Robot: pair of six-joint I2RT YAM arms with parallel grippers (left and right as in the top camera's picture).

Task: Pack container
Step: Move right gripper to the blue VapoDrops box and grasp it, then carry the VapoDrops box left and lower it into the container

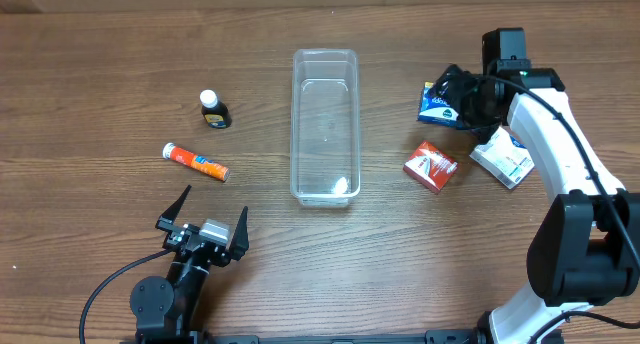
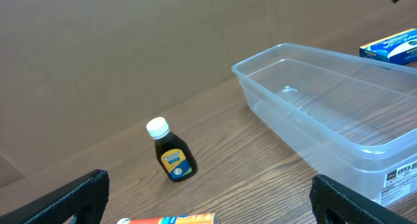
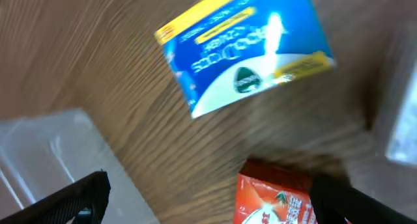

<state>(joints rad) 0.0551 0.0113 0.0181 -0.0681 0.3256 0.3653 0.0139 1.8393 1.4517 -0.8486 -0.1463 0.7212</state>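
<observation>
The container (image 1: 324,114) is a long clear plastic bin, empty, in the middle of the table. It also shows in the left wrist view (image 2: 293,142) and at the left edge of the right wrist view (image 3: 39,152). My right gripper (image 1: 452,96) is open and hovers over a blue box (image 1: 435,108) to the container's right. In the right wrist view its fingers (image 3: 215,198) are spread wide, with the blue box (image 3: 244,51) ahead and a red box (image 3: 273,198) below. My left gripper (image 1: 203,227) is open and empty near the front edge (image 2: 208,204).
A small dark bottle with a white cap (image 1: 214,110) (image 2: 171,155) and an orange tube (image 1: 196,162) (image 2: 172,219) lie left of the container. The red box (image 1: 430,166) and a white box (image 1: 503,156) (image 3: 401,133) lie to its right.
</observation>
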